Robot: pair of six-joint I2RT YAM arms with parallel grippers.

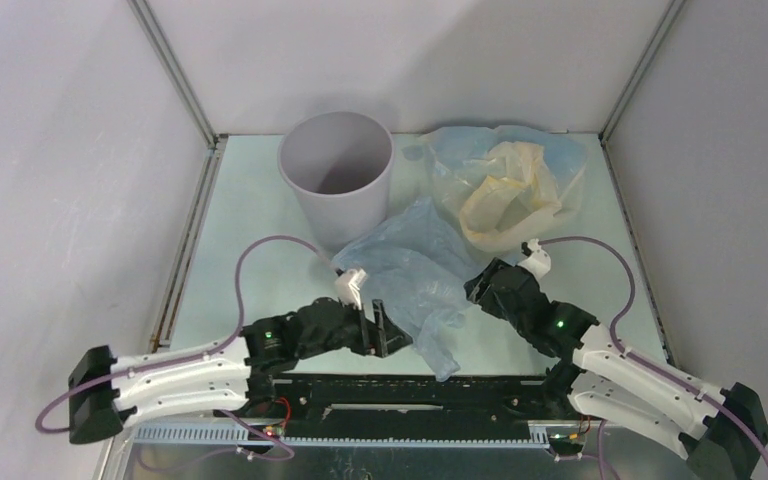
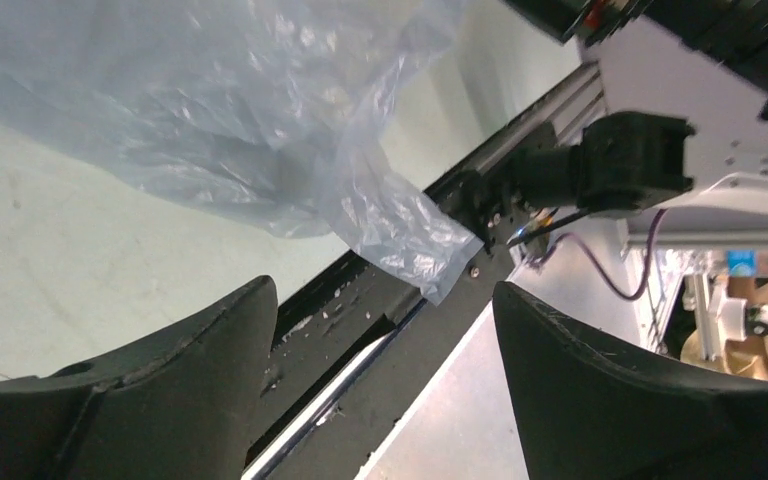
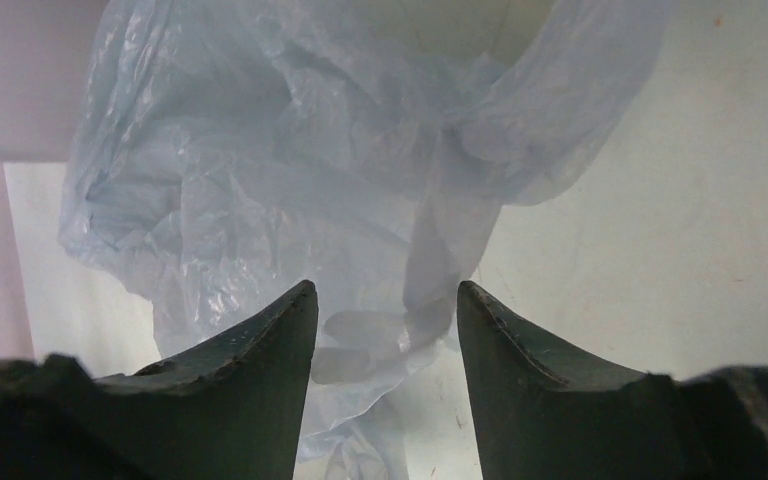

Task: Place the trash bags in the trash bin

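Pale tabletop [image 1: 250,230]: nearest, the left gripper [image 2: 385,288] gapes wide on nothing, while the right gripper [image 3: 385,290], half open, has blue-grey trash bag [image 3: 260,200] film loose between its tips. The overhead view shows the trash bin [image 1: 345,210] upright beyond, other trash bags [image 1: 505,180] heaped beside it.

The setting is a robotics lab test cell. A pale table [image 1: 250,200] is boxed in on the left, right and far sides by plain grey panels [image 1: 60,150] set between aluminium posts [image 1: 175,70]. A left arm [image 1: 180,375] and a right arm [image 1: 640,385] are bolted to a black rail [image 1: 410,385] at the near edge. Purple cables [image 1: 280,237] loop loose and green indicator lights [image 1: 560,323] glow. In the left wrist view, cluttered gear [image 2: 750,320] stands off the table, too blurred to name.
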